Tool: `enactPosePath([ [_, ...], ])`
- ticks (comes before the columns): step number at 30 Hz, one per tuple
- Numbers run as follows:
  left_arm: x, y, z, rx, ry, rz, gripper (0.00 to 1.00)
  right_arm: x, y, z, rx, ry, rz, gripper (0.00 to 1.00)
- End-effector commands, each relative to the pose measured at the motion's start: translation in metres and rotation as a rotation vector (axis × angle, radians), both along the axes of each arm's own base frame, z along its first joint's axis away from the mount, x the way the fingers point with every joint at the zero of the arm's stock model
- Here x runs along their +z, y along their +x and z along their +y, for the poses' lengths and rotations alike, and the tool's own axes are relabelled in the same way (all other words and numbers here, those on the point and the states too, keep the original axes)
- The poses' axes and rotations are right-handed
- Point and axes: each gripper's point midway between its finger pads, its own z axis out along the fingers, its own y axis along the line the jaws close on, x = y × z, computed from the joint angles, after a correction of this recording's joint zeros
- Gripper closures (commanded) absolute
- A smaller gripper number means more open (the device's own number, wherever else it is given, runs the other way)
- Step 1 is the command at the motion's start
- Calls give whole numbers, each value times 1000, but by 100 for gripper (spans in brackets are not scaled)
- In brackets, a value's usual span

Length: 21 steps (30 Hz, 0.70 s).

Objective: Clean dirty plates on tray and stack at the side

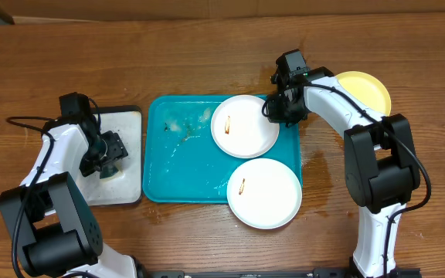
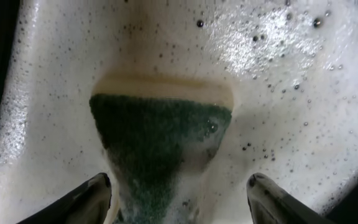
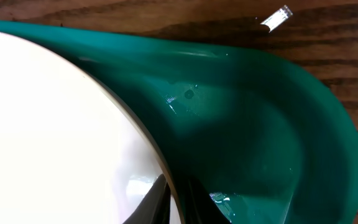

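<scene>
The teal tray lies mid-table, wet with smears at its back left. One white plate sits at its back right corner, a brown smear on it. A second white plate overhangs its front right corner. The pale yellow plate rests on the wood at the far right. My right gripper is shut on the rim of the back white plate, fingers pinching its edge over the tray. My left gripper is open over a green sponge in soapy foam.
A smaller white tray with a black rim stands left of the teal tray and holds the foam and sponge. The wooden table stretches behind. A small glint of light shows on the wood past the tray's corner.
</scene>
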Motion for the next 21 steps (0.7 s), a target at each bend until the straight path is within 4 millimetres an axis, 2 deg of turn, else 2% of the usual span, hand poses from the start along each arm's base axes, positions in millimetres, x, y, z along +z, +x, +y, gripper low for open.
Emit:
enactPosePath([
  [1, 0, -4, -1, -25, 10, 2, 30, -2, -2, -1, -3, -16, -5, 89],
  [11, 0, 3, 2, -77, 31, -27, 30, -2, -2, -1, -3, -15, -5, 89],
  [12, 0, 4, 2, -81, 32, -29, 31, -2, -2, -1, -3, -15, -4, 85],
  [14, 0, 5, 2, -91, 31, -32, 33, -1, -3, 2, 1, 0, 2, 85],
  [18, 0, 14, -15, -237, -34, -73, 42, 1, -7, 11, 14, 58, 21, 85],
  [21, 1, 18, -17, -275, -38, -88, 39, 1, -9, 13, 16, 70, 32, 85],
])
